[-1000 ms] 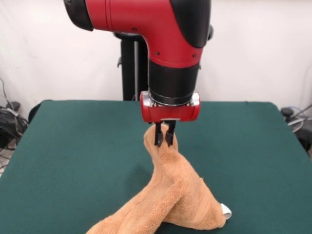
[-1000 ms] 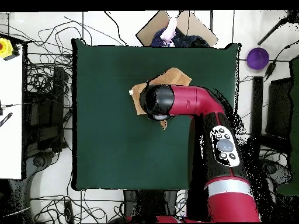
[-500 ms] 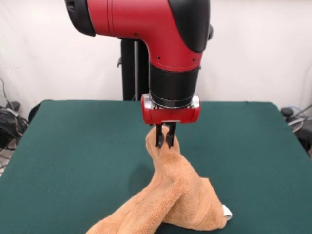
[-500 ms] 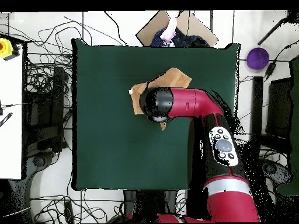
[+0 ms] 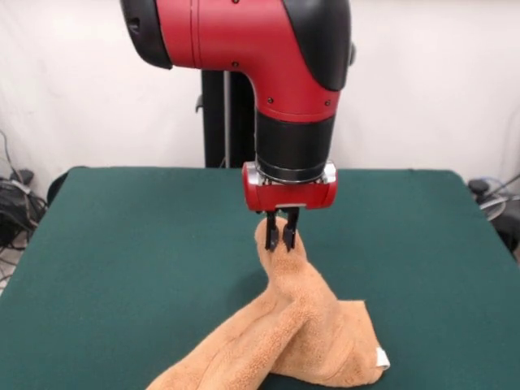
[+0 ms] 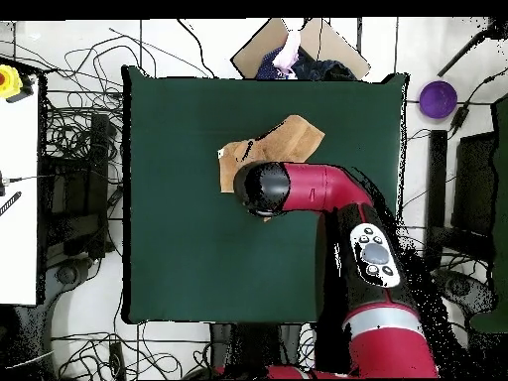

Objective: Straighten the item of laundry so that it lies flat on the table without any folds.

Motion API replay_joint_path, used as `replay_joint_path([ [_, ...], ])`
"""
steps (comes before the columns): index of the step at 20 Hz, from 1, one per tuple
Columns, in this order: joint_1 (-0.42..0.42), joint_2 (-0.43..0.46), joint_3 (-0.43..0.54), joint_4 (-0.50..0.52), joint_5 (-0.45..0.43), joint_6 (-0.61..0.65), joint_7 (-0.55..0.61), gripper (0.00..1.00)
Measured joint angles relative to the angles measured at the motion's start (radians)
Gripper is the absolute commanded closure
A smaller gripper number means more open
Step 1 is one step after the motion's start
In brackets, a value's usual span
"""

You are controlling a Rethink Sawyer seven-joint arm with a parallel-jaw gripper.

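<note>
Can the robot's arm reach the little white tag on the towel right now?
Probably not yet: the gripper is shut on the towel, holding it up. The tag lies uncovered on the table.

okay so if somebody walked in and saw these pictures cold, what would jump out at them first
First, the big red and black arm coming down over the middle of the green table. Its gripper has its fingers shut on a pinch of the orange-tan towel, pulling it up into a peak while the rest trails crumpled toward the front view's bottom edge. From overhead, the arm covers much of the towel.
</note>
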Motion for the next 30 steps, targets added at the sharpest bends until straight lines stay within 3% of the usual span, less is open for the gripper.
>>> replay_joint_path([
  [30, -0.027, -0.068, -0.022, 0.22, -0.023, -0.222, 0.0, 1.0],
])
